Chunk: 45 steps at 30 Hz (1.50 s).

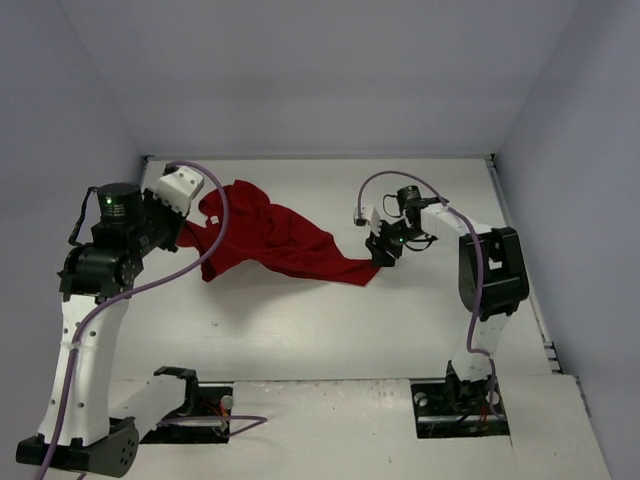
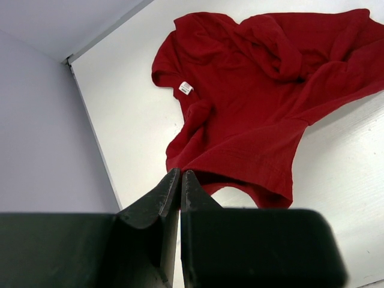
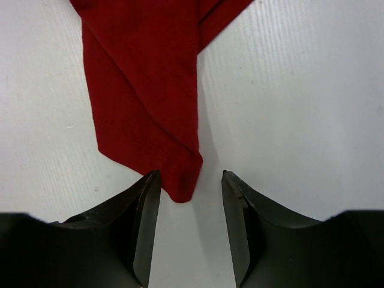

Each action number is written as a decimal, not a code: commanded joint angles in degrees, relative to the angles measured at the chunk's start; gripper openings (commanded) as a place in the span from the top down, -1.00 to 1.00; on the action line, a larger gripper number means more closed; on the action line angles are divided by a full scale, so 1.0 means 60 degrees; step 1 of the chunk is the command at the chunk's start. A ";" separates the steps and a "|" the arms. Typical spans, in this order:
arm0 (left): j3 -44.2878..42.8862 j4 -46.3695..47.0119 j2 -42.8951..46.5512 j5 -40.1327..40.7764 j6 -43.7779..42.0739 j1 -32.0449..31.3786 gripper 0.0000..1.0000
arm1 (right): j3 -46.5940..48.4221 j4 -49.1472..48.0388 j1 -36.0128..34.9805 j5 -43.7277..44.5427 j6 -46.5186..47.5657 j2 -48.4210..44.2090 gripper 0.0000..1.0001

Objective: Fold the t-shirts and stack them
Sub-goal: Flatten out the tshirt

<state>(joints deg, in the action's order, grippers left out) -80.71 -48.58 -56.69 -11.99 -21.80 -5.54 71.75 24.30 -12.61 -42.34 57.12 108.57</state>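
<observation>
A dark red t-shirt (image 1: 285,240) lies crumpled across the back of the white table, stretched from left to right. In the left wrist view the t-shirt (image 2: 258,90) shows its small white neck tag (image 2: 186,88). My left gripper (image 2: 180,174) is shut, its tips pinching the cloth's near edge, which rises toward them. In the top view the left gripper (image 1: 183,238) sits at the shirt's left end. My right gripper (image 1: 378,255) is at the shirt's right tip. There the t-shirt (image 3: 144,90) ends in a pointed corner that lies between the open fingers of the right gripper (image 3: 191,174), nearer the left finger.
Grey walls enclose the table (image 1: 300,330) at the back and on both sides; the left wall (image 2: 42,132) stands close to the left gripper. Both arm bases (image 1: 460,405) sit at the near edge, with purple cables (image 1: 215,230) looping along the arms.
</observation>
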 commanded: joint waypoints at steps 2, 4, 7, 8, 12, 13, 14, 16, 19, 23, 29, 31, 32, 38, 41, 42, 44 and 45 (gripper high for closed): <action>-0.0392 0.0700 -0.0058 -0.0081 0.0059 0.0045 1.00 | 0.0113 0.0448 -0.0081 -0.0532 0.0061 0.0188 0.19; -0.0392 0.0728 -0.0072 -0.0053 0.0059 0.0045 1.00 | 0.0127 0.0501 -0.0095 -0.0561 0.0103 0.0280 0.22; -0.0392 0.0757 -0.0096 0.0023 0.0097 0.0049 1.00 | 0.0167 0.0648 -0.0114 -0.0539 0.0174 0.0456 0.39; -0.0392 0.0757 -0.0114 0.0060 0.0116 0.0058 1.00 | 0.0158 0.0703 -0.0123 -0.0493 0.0228 0.0502 0.47; -0.0392 0.0787 -0.0192 0.0192 0.0279 0.0045 1.00 | 0.0197 0.0806 -0.0183 -0.0274 0.0273 0.0470 0.99; -0.0415 0.0782 -0.0223 0.0258 0.0365 0.0049 1.00 | 0.0244 0.0831 -0.0178 -0.0172 0.0184 0.0340 1.00; -0.0463 0.0772 -0.0262 0.0354 0.0452 0.0059 1.00 | 0.0301 0.0870 -0.0169 -0.0066 0.0078 0.0177 1.00; -0.0575 0.0710 -0.0367 0.0709 0.0550 0.0045 1.00 | 0.0468 0.0985 -0.0084 0.0174 -0.0016 -0.0371 1.00; -0.0911 0.0361 -0.0529 0.1151 0.0776 0.0045 1.00 | 0.0993 0.1172 0.0193 0.0320 -0.0194 -0.1623 1.00; -0.1079 0.0051 -0.0498 0.1411 0.0893 0.0045 1.00 | 0.1872 0.1340 0.0652 0.0304 -0.0556 -0.2881 1.00; 0.0037 -0.0515 -0.0559 0.0822 0.0324 0.0045 1.00 | 0.2102 0.1442 0.0473 0.0866 -0.0651 -0.4395 1.00; 0.0672 -0.0493 -0.0590 0.0433 0.0080 0.0045 1.00 | 0.1844 0.1442 0.0263 0.1122 -0.0605 -0.4550 1.00; 0.0985 -0.0488 -0.0681 0.0239 0.0029 0.0045 1.00 | 0.1644 0.1442 0.0188 0.1180 -0.0591 -0.4596 1.00; 0.1287 -0.0203 -0.0346 -0.0594 -0.0197 0.0081 1.00 | 0.1379 0.1420 0.0044 0.1752 -0.0621 -0.5027 1.00; 0.0674 0.0250 0.0519 -0.0989 0.0039 0.0261 1.00 | 0.1912 0.1387 0.0263 0.1827 -0.0886 -0.5491 1.00; 0.0407 0.0380 0.0798 -0.1031 0.0207 0.0291 1.00 | 0.2198 0.1357 0.0284 0.1827 -0.1054 -0.5660 1.00; -0.0354 0.0954 0.1044 -0.0461 0.0542 0.0294 1.00 | 0.2705 0.1171 0.0384 0.1945 -0.1478 -0.5985 1.00; -0.0688 0.1154 0.1142 -0.0152 0.0744 0.0294 1.00 | 0.3037 0.0977 0.0418 0.2074 -0.1810 -0.6212 1.00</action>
<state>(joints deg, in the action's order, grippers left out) -74.30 -51.42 -55.87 -15.06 -20.82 -4.40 81.06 34.94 -11.21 -31.97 52.19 78.89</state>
